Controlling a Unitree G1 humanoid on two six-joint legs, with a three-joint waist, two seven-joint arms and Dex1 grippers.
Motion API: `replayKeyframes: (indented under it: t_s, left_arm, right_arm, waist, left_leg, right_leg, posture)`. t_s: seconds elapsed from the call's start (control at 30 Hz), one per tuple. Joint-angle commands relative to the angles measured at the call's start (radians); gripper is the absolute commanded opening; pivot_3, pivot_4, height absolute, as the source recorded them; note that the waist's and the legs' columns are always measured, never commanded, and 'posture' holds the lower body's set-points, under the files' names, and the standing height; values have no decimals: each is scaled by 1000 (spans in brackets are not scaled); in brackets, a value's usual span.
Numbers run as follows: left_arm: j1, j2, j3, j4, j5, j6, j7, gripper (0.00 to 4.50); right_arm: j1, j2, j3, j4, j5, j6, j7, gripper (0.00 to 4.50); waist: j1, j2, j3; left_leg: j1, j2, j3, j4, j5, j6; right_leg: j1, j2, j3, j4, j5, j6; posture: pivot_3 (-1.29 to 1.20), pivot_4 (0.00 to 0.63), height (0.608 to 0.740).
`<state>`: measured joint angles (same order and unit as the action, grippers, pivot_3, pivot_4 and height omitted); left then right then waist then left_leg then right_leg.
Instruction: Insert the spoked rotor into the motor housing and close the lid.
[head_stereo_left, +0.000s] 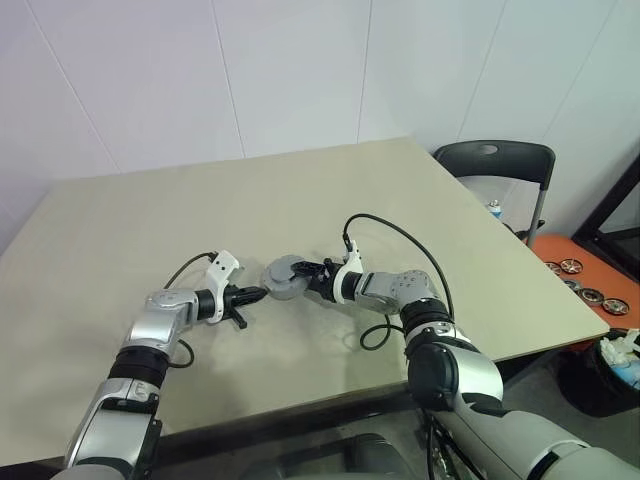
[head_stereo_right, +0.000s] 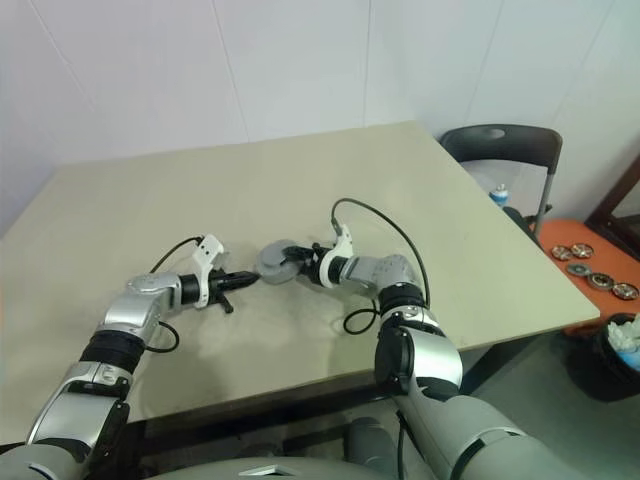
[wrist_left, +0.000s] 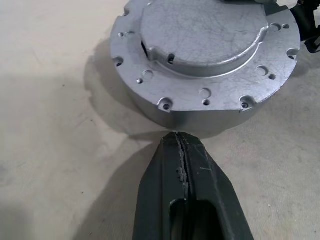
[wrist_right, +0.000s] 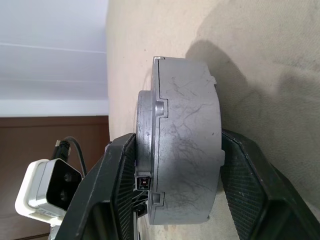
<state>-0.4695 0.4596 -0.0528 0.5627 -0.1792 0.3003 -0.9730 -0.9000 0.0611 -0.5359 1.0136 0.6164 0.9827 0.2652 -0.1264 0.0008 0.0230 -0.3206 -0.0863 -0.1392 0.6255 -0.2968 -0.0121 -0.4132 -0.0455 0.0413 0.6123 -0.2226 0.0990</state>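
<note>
Left gripper (head_stereo_left: 258, 294): on the left of the table, black fingers pressed together with nothing between them, tip pointing at the round silver part and stopping right at its side wall; contact not clear from the wrist view.
Left fingers (wrist_left: 200, 175): two dark pads closed flat against each other, seam visible down the middle.
Motor housing (head_stereo_left: 283, 276): round silver-grey metal body with the lid on, held just above the table near its middle, between the two grippers; copper windings and spoked rotor not visible from outside.
Lid (wrist_left: 200, 35): raised circular plate on top of the housing, seated flush, ringed by small screw holes in the flange below.
Right gripper (head_stereo_left: 303, 270): on the right side of the housing, fingers partly spread and closed around it, one finger on the lidded face, the other on the opposite face.
Right fingers (wrist_right: 245, 185): black ribbed pads bracketing the grey body from both sides.
Table (head_stereo_left: 150, 220): beige top, bare around the housing.
Chair (head_stereo_left: 500, 165): dark seat back beyond the far right corner of the table.
Orange mat (head_stereo_left: 590, 270): on the floor at far right, carrying several small round parts.
</note>
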Motion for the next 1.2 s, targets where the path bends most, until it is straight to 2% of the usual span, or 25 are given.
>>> replayKeyframes:
  t_s: [0.03,0.4,0.47,0.57,0.6,0.7,0.8,0.97,1.2]
  left_arm:
    - [7,21,46,-59,-30,15,13,0]
    - [38,58,173,-154,-132,120,50,0]
    - [38,60,188,-153,-143,129,60,0]
    - [46,68,187,-149,-136,129,65,0]
    - [49,68,188,-152,-137,132,66,0]
    - [59,61,210,-187,-170,164,74,0]
    - [70,58,236,-212,-208,194,83,0]
    - [105,69,281,-258,-262,248,92,0]
    - [150,30,470,-477,-573,530,163,0]
  right_arm:
    - [-17,42,-18,74,12,-28,-60,2131]
    - [-58,36,-101,73,116,-62,-20,2131]
    - [-60,35,-111,64,129,-65,-8,2131]
    - [-59,33,-120,36,158,-53,42,2131]
    - [-59,33,-120,26,165,-47,57,2131]
    - [-59,34,-105,-20,183,-12,117,2131]
    - [-60,37,-81,-74,199,26,174,2131]
    - [-60,37,-50,-117,203,55,206,2131]
    - [-68,36,-38,-119,203,56,215,2131]
  waist:
    - [0,0,0]
    - [2,1,7]
    - [5,2,7]
    - [9,2,9]
    - [10,2,9]
    - [18,1,9]
    - [30,1,9]
    - [32,1,9]
    - [30,1,10]
  left_leg:
    - [0,0,0,0,0,0]
    - [-3,0,0,0,0,0]
    - [-6,-1,0,0,0,-1]
    - [-19,-2,0,3,0,-2]
    - [-20,-3,0,3,1,-8]
    - [-24,-4,1,3,0,-10]
    - [-36,-4,1,5,0,-11]
    - [-36,-5,1,5,-1,-12]
    - [-35,-5,1,6,-1,-12]
  right_leg:
    - [0,0,0,0,0,0]
    - [-2,0,0,0,0,0]
    - [-6,0,0,0,0,-1]
    - [-17,-1,1,1,5,-9]
    - [-19,-2,2,1,6,-10]
    - [-23,-3,3,1,7,-10]
    - [-33,-3,3,1,7,-10]
    - [-34,-4,3,1,7,-10]
    - [-33,-4,3,2,7,-10]
  posture:
    - [0,0,740]
    - [0,0,740]
    - [0,0,740]
    - [0,0,740]
    - [0,0,740]
    - [0,0,740]
    - [0,0,740]
    - [0,0,740]
    - [0,0,740]
